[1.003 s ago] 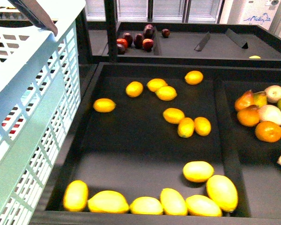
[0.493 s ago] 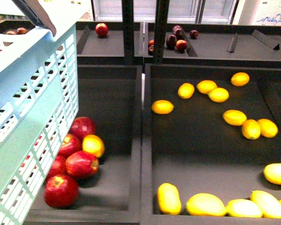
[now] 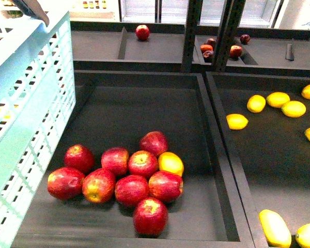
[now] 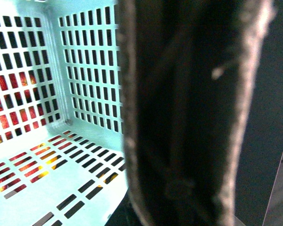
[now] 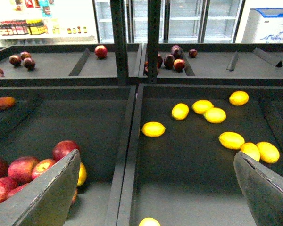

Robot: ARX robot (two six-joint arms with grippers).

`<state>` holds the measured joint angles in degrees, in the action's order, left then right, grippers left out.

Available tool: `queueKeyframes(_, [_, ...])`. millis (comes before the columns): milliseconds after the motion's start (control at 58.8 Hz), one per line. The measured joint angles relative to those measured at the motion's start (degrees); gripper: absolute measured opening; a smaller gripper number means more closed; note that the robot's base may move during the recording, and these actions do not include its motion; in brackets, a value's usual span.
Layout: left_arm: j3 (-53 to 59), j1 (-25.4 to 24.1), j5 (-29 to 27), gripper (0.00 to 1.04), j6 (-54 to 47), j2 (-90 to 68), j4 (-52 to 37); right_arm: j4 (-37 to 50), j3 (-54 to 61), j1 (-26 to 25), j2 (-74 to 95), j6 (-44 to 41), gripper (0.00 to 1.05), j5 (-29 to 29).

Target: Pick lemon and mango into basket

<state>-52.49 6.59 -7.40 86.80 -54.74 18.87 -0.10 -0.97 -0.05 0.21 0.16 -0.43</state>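
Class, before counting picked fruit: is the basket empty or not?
Empty where visible: left wrist view shows the basket floor bare; a dark shape hides the rest.

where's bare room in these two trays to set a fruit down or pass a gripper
Free: the far half of the apple tray, between its back wall and the red apples; the middle of the right tray, between the lemons and the mangoes at its near edge. Crowded: among the apples.
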Motion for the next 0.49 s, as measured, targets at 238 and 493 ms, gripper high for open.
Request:
queueKeyframes(238, [-3.43, 1.03, 4.55, 0.05, -11.34, -5.11, 1.92, 0.0, 0.0, 0.0, 0.0, 0.0, 0.96, 0.2])
queueKeyframes(493, [-17.62, 5.2, 7.72, 0.05, -30.67, -26.43, -5.97, 0.0, 0.0, 0.0, 0.0, 0.0, 0.96, 0.37])
